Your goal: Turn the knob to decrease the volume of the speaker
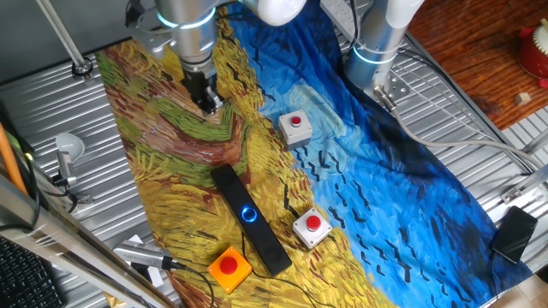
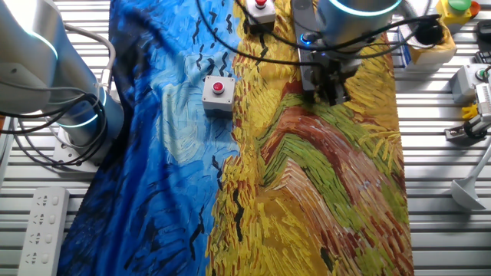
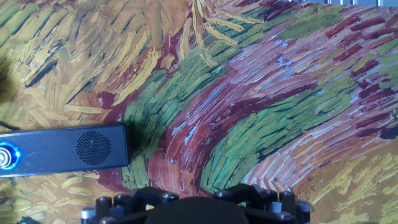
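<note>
From my own camera only one end of the speaker point(image 3: 65, 149) shows, at the left edge, with the knob point(image 3: 5, 155) cut off there. My fingers show along the bottom edge of that view, but I cannot tell how far my hand point(image 1: 208, 104) is open; it holds nothing and hangs at upper left, well apart from the speaker lying lower centre on the painted cloth point(image 1: 360, 180) over the counter point(image 1: 51, 111). Two white button boxes point(image 1: 295, 127) point(image 1: 312, 228) and an orange box point(image 1: 229, 268) sit near it.
</note>
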You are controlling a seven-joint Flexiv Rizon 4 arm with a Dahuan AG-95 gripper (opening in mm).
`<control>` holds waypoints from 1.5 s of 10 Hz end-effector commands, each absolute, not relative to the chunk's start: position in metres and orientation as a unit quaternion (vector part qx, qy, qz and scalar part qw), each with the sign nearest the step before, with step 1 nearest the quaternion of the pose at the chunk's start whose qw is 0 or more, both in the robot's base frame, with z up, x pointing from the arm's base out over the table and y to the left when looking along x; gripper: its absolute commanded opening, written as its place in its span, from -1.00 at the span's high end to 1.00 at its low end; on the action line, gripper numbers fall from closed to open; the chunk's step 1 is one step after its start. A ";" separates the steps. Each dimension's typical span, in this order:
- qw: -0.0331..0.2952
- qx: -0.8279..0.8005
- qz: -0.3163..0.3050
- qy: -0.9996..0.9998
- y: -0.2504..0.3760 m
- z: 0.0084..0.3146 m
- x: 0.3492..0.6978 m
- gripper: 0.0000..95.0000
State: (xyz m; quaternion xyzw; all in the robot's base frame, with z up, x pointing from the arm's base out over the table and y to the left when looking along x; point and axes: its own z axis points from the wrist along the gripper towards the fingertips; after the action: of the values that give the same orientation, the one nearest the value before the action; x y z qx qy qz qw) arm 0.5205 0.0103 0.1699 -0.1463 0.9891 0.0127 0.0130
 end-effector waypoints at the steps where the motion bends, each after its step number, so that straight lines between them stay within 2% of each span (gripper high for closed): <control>1: 0.015 -0.137 0.010 0.990 0.021 0.166 0.522 1.00; 15: 0.010 -0.234 0.020 0.972 0.031 0.162 0.525 1.00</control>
State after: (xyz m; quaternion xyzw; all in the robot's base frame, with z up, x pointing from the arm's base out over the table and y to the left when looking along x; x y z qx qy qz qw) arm 0.5234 0.0307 0.1626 -0.2388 0.9708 0.0185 0.0123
